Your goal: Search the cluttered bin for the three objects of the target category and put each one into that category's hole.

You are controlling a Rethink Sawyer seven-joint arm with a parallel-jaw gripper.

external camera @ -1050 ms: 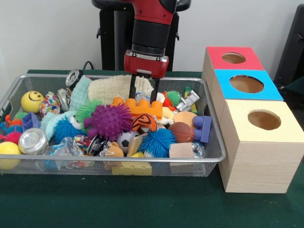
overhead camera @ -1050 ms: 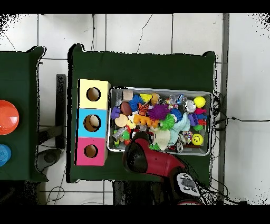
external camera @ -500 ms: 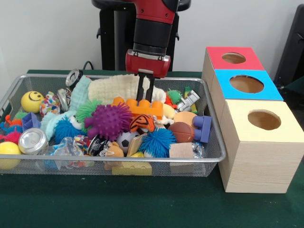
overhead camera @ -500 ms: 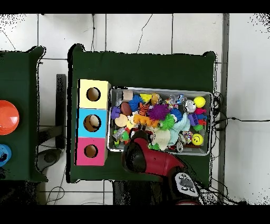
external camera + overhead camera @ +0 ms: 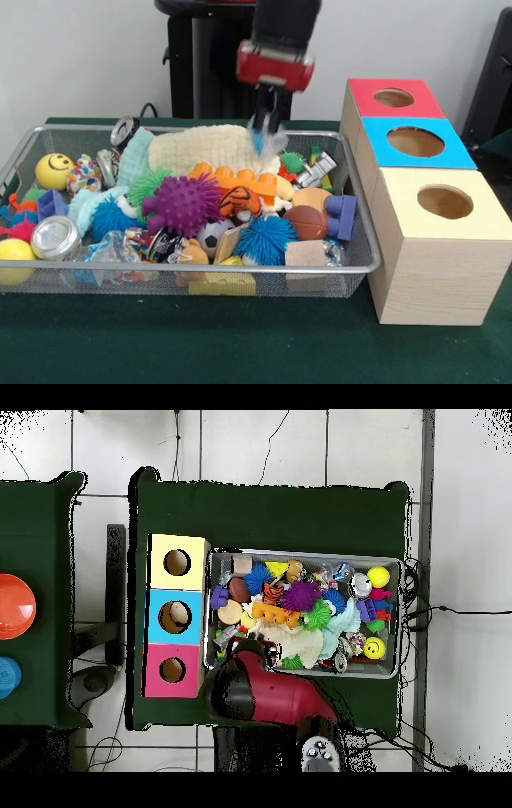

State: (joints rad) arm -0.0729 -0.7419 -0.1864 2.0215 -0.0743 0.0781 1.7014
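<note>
My gripper (image 5: pixel 267 134) hangs above the back of the wire bin (image 5: pixel 200 270), over the cream cloth (image 5: pixel 210 148). It is shut on a small crumpled blue and silvery piece (image 5: pixel 269 143), lifted free of the pile. Just below and left lies the orange toy block (image 5: pixel 236 180). Three wooden boxes with round holes stand to the right: red (image 5: pixel 394 98), blue (image 5: pixel 416 142) and yellow (image 5: pixel 445 202). In the overhead view the red arm (image 5: pixel 255 689) covers the gripper and the bin's corner nearest the red box (image 5: pixel 172 670).
The bin is packed: a purple spiky ball (image 5: pixel 182 204), blue spiky ball (image 5: pixel 266 238), brown ball (image 5: pixel 306 222), purple block (image 5: pixel 342 216), yellow smiley ball (image 5: pixel 54 170) and a tin can (image 5: pixel 54 237). The boxes stand tight against the bin's right wall.
The gripper went from open beside the orange block to shut, then rose and shifted right with the blue and silvery piece in it.
</note>
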